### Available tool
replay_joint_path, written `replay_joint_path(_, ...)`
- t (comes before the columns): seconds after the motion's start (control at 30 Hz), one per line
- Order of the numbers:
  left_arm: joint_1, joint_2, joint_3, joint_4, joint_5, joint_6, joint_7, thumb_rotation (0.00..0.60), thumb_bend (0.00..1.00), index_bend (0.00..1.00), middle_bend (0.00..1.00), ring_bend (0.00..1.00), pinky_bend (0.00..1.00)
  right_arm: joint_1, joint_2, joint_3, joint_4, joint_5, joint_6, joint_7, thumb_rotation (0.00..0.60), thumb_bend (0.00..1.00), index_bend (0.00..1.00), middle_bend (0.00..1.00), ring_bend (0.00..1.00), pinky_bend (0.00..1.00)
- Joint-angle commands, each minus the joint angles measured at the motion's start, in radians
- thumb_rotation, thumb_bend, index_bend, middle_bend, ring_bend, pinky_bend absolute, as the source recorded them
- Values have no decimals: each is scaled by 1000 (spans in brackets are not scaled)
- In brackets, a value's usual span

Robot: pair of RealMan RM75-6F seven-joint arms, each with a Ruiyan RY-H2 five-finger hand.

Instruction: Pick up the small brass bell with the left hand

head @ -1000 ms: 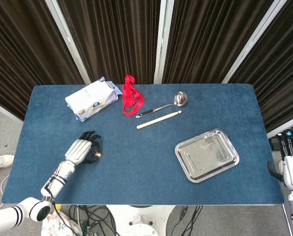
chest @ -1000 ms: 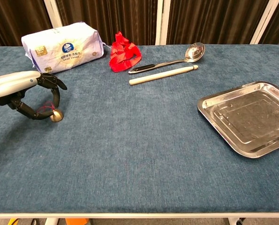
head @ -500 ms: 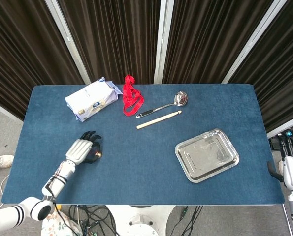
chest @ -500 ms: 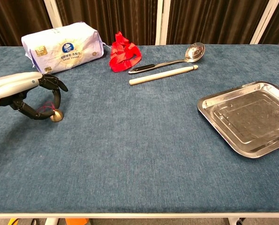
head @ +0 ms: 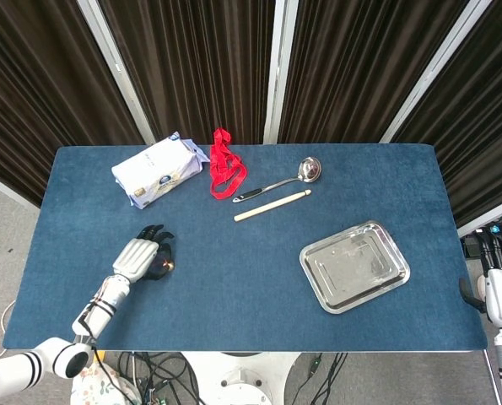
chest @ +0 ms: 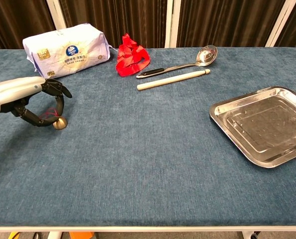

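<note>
The small brass bell [chest: 61, 123] with a red cord sits low on the blue cloth at the table's left front; it also shows as a small glint in the head view [head: 168, 266]. My left hand [chest: 36, 102] curls over it from the left, and its dark fingertips [chest: 61, 91] close round the bell and cord from above and below. Whether the bell is off the cloth is unclear. In the head view the left hand [head: 141, 256] covers most of the bell. My right hand [head: 495, 274] hangs off the table's right edge, its fingers too small to read.
A white tissue pack [chest: 65, 50] lies at the back left, with a red ribbon [chest: 130, 57] beside it. A ladle [chest: 187, 62] and a wooden stick [chest: 172, 78] lie mid-back. A steel tray [chest: 226, 130] sits at the right.
The left hand's fingers have drawn in slightly around the bell, which has not shifted. Nothing else has moved.
</note>
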Motion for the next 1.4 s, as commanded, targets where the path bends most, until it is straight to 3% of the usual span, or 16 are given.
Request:
replay_joint_path(0.03,0,0,0,0,0,1,1,600,384,545,190,27,66,0,-1,0,1,1,-1,0,600,305,0,0,0,0)
replay_joint_path(0.5,0,6,-2,-14,-1,11,6,600,398,566,207,37,66,-4,-1,0,8,2,1,9,600,305,0,0,0,0)
replay_joint_path(0.8,12,74,-40,-97,-9,60,-23,600,404,577,228,43,66,-3,-1,1,7,0,1,11,600,305,0,0,0,0)
replay_joint_path(0.83,12,81,-44,-92,-9,70,-5,600,408,577,228,43,66,-3,-1,1,6,0,1,10,600,305,0,0,0,0)
replay_joint_path(0.93,16,57,-30,12,29,173,286,600,418,585,237,43,66,-3,0,2,4,0,2,8,600,305,0,0,0,0)
replay_joint_path(0.97,21,52,-34,-2,11,171,288,600,417,590,242,43,66,-3,1,3,4,0,2,8,600,305,0,0,0,0)
replay_joint_path(1.03,29,73,-53,-99,-58,100,146,600,418,594,245,43,67,-2,0,3,3,2,-1,6,600,305,0,0,0,0)
replay_joint_path(1.1,19,150,-74,-234,-118,-54,-100,600,428,593,243,47,77,0,-1,2,2,3,-5,4,600,305,0,0,0,0)
replay_joint_path(1.13,5,177,-59,-219,-73,-57,-56,600,439,589,239,49,81,1,-2,2,1,3,-6,2,600,305,0,0,0,0)
replay_joint_path(1.17,-1,165,-38,-164,-8,5,81,600,447,587,235,52,82,1,-2,1,0,2,-6,1,600,305,0,0,0,0)
replay_joint_path(1.23,14,99,-27,-94,31,114,266,600,451,589,236,52,81,2,-1,1,-2,-1,-4,-1,600,305,0,0,0,0)
replay_joint_path(1.3,25,98,-57,-154,-70,50,135,600,446,591,246,53,80,1,1,3,-3,-2,-1,0,600,305,0,0,0,0)
replay_joint_path(1.33,17,114,-62,-143,-81,35,141,600,450,585,242,53,77,0,2,3,-3,-2,0,1,600,306,0,0,0,0)
replay_joint_path(1.4,11,103,-40,-77,-22,102,295,600,455,582,234,53,73,-1,3,4,-2,1,0,3,600,307,0,0,0,0)
